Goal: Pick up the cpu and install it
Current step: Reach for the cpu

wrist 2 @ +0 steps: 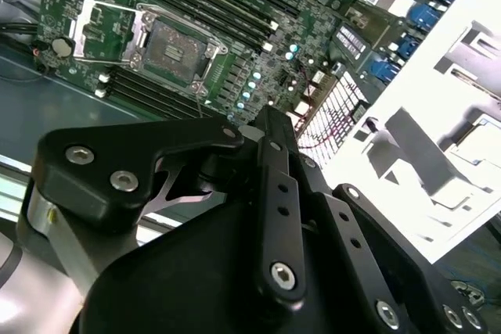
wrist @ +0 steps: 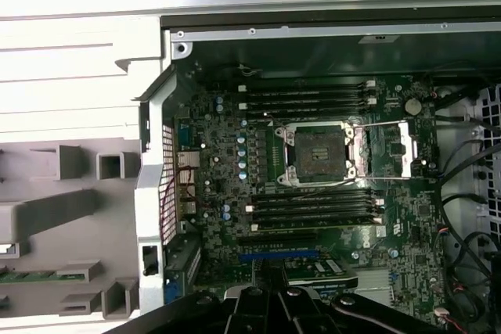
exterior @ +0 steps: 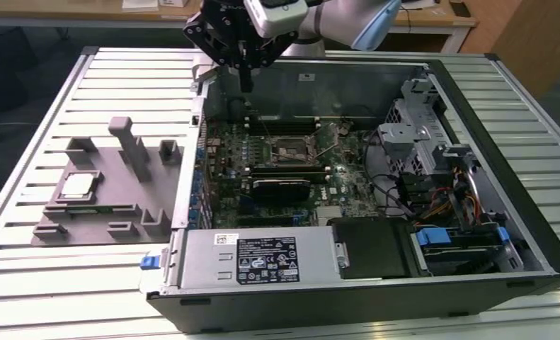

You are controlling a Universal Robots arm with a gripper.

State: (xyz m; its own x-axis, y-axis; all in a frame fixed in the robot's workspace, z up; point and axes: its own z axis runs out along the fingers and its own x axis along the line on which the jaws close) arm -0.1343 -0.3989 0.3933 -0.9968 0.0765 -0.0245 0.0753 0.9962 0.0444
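The cpu point(exterior: 78, 185) lies flat, silvery top up, in a grey fixture point(exterior: 119, 212) on the slatted metal surface point(exterior: 34, 283), to the exterior view's left of the open computer case point(exterior: 355, 283) and well apart from the arm. The gripper point(exterior: 246, 85) hangs above the far wall of the case, its jaws together with nothing between them, so nothing has been picked up yet. Inside the case, both wrist views show the motherboard socket point(wrist: 317, 152) bare, with its metal retention frame apparently swung open to one side. The risks, as I judge them, come mostly from how thin the chip is. It sits low in the fixture between raised grey blocks point(exterior: 133, 145), leaving little edge to catch, so a grip that lands off-centre could tilt it, let it slip, or knock a jaw against a block. The case wall stands between the fixture and the socket, and a low carry could clip it. At the socket, a chip set down tilted, rotated the wrong way, or pressed off its seat could damage the fine contacts, and the open frame beside the socket could snag a jaw.
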